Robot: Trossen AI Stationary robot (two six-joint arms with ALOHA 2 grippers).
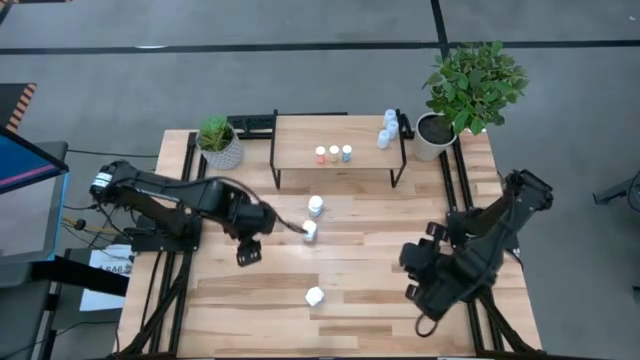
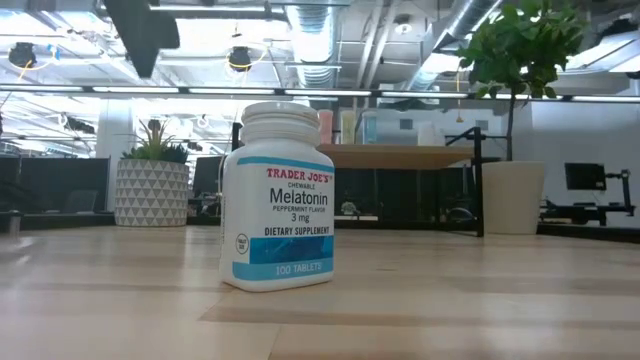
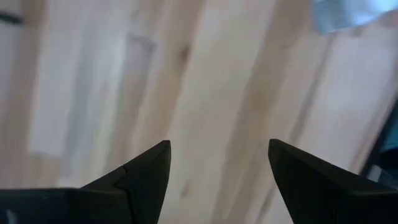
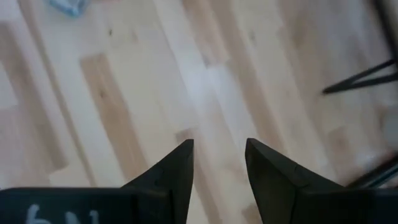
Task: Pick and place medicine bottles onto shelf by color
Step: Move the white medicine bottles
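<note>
Fingers on the left gripper (image 3: 217,168) stand apart with only bare table between them, nothing held. From above, that gripper (image 1: 283,226) sits just left of a white bottle (image 1: 309,230) in mid-table; I can't tell from above whether it touches. A second white bottle (image 1: 315,206) stands just beyond it, close to the shelf (image 1: 300,150). A third (image 1: 314,296) stands alone near the front edge; the low view shows it upright (image 2: 277,200), white cap, blue band.

Right gripper (image 4: 219,171) is part open and empty, moving over bare wood at near right (image 1: 425,280).

Shelf already carries three small colour-capped bottles (image 1: 334,154) in a row at centre and a cluster of pale ones (image 1: 388,128) at its right end. Left end is bare.

My read: step in hand is the left arm's pick of the lone white bottle near the front edge.
- Centre the jaws on the body, not the cap; it likely tips easily.
- Approach from the left.
- Close only once the bottle shows between the fingers in the wrist view.
- Lift straight up and clear the shelf's front rail before moving over.
- Whites probably go on the bare left end, apart from the other groups.
</note>
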